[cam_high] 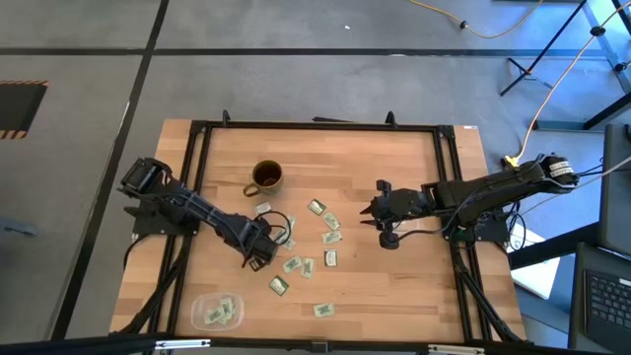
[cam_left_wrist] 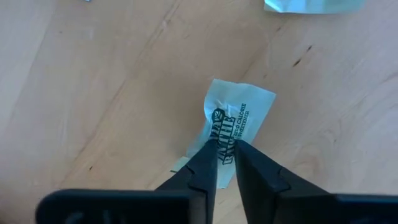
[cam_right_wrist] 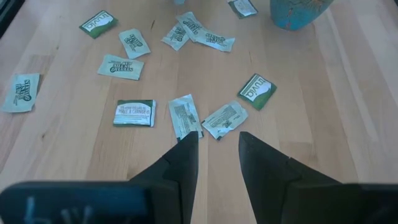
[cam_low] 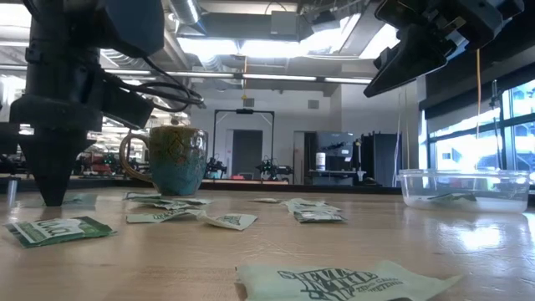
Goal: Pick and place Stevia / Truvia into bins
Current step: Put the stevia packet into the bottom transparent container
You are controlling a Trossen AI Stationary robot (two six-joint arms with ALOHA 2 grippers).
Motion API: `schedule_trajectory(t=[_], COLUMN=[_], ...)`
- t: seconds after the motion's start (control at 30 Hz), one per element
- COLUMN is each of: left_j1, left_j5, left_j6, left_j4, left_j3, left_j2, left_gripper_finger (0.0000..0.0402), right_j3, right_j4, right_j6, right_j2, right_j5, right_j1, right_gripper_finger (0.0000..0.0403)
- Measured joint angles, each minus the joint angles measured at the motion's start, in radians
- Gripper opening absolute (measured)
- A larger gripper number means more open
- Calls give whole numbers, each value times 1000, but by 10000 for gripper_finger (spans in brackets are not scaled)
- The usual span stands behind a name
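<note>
- While flat on the desk (cam_left_wrist: 93, 93), the sachet (cam_left_wrist: 239, 121) has its long axis running away from the left hand (cam_left_wrist: 227, 155), whose fingers are slightly apart over its near end.
- Right hand (cam_right_wrist: 217, 146) hovers open, empty.

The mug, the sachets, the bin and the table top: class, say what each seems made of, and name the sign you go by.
Brown and teal glazed mug: likely ceramic, with a glossy mottled glaze. Small green and white sachets: paper, matte, with creased, crimped ends. Shallow clear bin: probably plastic, since sachets show through its wall. Light table top: wood, with visible grain and plank seams.
</note>
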Motion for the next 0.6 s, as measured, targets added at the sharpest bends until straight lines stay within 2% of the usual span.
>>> schedule_trajectory(t=[0.27,0.6], left_j1=[0,-12], left_j5=[-5,7], left_j6=[1,26], left_j4=[-1,-3], left_j3=[-1,45], left_j2=[1,-79], left_gripper_finger=[17,14], right_j3=[0,0], right_j4=[0,-1], right_j6=[0,0], right_j2=[0,0], right_j5=[0,0], right_j1=[0,0], right_gripper_finger=[119,119])
